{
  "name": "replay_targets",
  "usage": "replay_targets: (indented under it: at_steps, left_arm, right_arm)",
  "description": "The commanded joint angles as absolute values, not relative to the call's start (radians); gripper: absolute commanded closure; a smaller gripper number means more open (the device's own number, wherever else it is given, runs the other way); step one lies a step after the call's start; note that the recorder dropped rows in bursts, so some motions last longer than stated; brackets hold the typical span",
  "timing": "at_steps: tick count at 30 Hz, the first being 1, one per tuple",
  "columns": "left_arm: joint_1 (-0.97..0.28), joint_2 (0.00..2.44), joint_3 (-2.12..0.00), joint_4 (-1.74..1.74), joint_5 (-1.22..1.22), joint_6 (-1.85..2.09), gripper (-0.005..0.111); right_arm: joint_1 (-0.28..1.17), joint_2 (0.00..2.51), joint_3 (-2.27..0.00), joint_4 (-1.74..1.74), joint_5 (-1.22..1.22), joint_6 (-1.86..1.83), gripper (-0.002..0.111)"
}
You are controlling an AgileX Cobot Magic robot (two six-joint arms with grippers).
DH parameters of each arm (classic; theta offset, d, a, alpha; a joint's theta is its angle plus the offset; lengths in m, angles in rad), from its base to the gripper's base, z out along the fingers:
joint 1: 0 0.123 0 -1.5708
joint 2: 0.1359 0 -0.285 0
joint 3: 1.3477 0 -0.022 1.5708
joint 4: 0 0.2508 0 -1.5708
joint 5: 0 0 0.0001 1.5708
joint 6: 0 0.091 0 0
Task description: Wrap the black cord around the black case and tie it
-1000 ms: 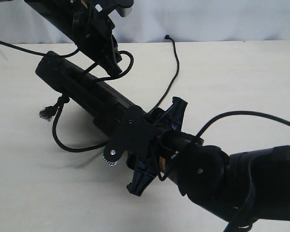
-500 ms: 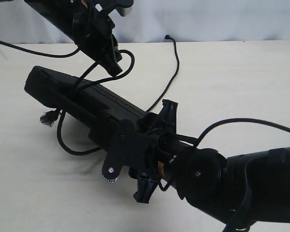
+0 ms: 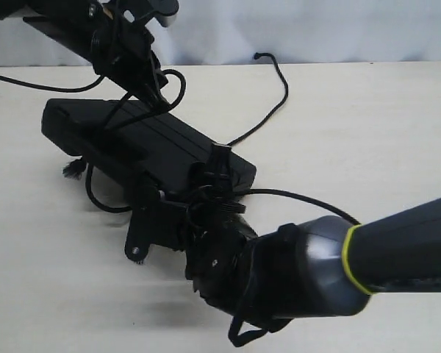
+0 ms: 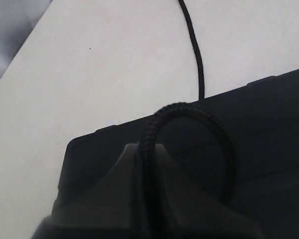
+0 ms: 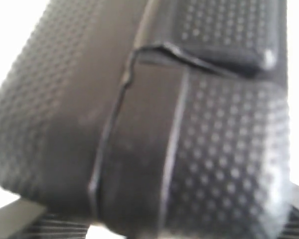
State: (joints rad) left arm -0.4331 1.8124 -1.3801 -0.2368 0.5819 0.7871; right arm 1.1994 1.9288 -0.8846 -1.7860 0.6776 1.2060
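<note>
Right pincer (image 3: 180, 204) sits nearest in the exterior view, jaws spread wide across the near end of the black case (image 3: 154, 140) and clamped on it. Its own wrist view gives only blurred, dimpled plastic. Beyond, the case runs slantwise over the surface (image 3: 375, 147). Above its far end the left pincer (image 3: 156, 99) is pinched tight on the black cord (image 3: 272, 110). The left wrist view also shows that loop arching over the lid.
</note>
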Motion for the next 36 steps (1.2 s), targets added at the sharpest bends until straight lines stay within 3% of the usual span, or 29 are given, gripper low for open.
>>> replay_targets:
  at_steps: [1, 4, 7, 10, 13, 25, 36]
  left_arm:
    - [-0.435, 1.806, -1.335, -0.251, 0.461, 0.806, 0.107]
    - [-0.435, 1.806, -1.315, -0.251, 0.413, 0.806, 0.107]
    - [-0.435, 1.806, -1.315, -0.251, 0.424, 0.806, 0.107]
    - [-0.435, 1.806, -1.315, -0.251, 0.437, 0.806, 0.107]
    - [-0.435, 1.806, -1.315, -0.260, 0.464, 0.806, 0.107]
    - [-0.435, 1.806, -1.315, -0.267, 0.503, 0.809, 0.107]
    - [-0.435, 1.806, -1.315, -0.283, 0.513, 0.809, 0.107]
  right_arm:
    - [1.186, 2.030, -0.965, -1.635, 0.574, 1.091, 0.104]
    - [1.184, 2.068, -1.027, -1.548, 0.586, 1.007, 0.101]
    - [1.184, 2.079, -1.054, -1.479, 0.577, 1.007, 0.081]
    - [1.211, 2.079, -1.058, -1.318, 0.573, 0.918, 0.049]
    - [1.299, 2.079, -1.058, -1.290, 0.659, 0.874, 0.034]
    - [1.309, 1.896, -0.987, -1.219, 0.657, 0.873, 0.032]
    - [1.141, 1.726, -0.883, -1.156, 0.397, 0.909, 0.032]
